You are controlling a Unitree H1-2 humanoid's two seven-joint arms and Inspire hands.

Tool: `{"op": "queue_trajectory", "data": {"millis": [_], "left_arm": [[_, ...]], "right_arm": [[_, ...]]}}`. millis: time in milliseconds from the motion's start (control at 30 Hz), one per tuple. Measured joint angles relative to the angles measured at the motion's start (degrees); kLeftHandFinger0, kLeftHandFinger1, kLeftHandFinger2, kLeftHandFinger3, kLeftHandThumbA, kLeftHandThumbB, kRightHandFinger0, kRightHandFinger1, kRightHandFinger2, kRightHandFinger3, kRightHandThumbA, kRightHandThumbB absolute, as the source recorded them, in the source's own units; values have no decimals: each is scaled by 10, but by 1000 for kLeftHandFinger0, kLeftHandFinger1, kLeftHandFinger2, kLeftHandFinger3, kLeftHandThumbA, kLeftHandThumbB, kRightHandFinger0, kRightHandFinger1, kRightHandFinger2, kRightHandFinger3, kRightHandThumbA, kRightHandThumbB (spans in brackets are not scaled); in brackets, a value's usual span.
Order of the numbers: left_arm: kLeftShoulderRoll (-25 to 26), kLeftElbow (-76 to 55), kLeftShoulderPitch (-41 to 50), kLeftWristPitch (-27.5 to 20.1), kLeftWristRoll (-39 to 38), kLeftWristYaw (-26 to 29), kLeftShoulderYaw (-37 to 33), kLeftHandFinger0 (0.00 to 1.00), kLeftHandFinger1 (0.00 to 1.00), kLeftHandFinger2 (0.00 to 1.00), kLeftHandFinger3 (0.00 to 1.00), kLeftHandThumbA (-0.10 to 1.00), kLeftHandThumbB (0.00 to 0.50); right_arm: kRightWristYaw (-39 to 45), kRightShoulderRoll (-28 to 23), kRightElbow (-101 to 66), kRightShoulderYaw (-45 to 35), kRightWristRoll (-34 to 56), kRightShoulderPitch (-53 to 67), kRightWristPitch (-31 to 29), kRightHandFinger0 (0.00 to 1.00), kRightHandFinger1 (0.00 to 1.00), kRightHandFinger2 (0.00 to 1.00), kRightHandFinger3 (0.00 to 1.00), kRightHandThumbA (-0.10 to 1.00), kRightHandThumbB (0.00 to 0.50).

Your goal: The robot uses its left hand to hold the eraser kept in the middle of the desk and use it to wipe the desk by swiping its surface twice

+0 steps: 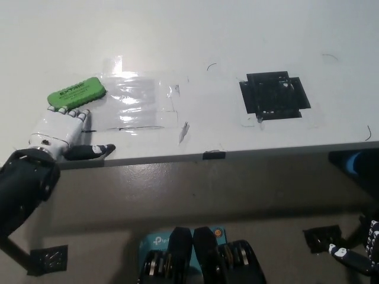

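A green eraser lies flat on the white desk, at the left edge of a shiny taped patch. My white left hand rests open on the desk just below the eraser, fingertips close to its near edge, thumb pointing right along the desk's front edge. Nothing is held in it. Only a small part of my black right hand shows at the bottom right corner, below the desk.
A black tape square is stuck on the desk to the right of middle. The desk's front edge runs across the picture, with the floor below it. Thin pen marks dot the surface.
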Motion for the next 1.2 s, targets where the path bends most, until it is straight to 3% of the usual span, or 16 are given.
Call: {"op": "queue_trajectory", "data": {"millis": [133, 567, 900, 967, 1200], "left_arm": [[9, -16, -17, -21, 43, 4, -5, 1000, 1000, 1000, 1000, 1000, 361], [33, -65, -91, -153, 162, 60, 50, 1000, 1000, 1000, 1000, 1000, 350], [33, 105, -95, -209, 200, 94, 79, 1000, 1000, 1000, 1000, 1000, 347], [32, 143, -95, -221, 203, 106, 79, 1000, 1000, 1000, 1000, 1000, 312], [24, 227, -85, -265, 203, 139, 83, 1000, 1000, 1000, 1000, 1000, 323]], "right_arm": [[0, -1, -2, 0, 0, 2, 0, 1000, 1000, 1000, 1000, 1000, 81], [0, -10, -18, -4, 0, 6, 0, 1000, 1000, 1000, 1000, 1000, 67], [0, -9, -24, -4, 1, 14, 0, 1000, 1000, 1000, 1000, 1000, 73], [0, -9, -25, -5, 1, 16, 0, 1000, 1000, 1000, 1000, 1000, 53], [-1, -9, -29, -10, 2, 21, 0, 1000, 1000, 1000, 1000, 1000, 37]]}}
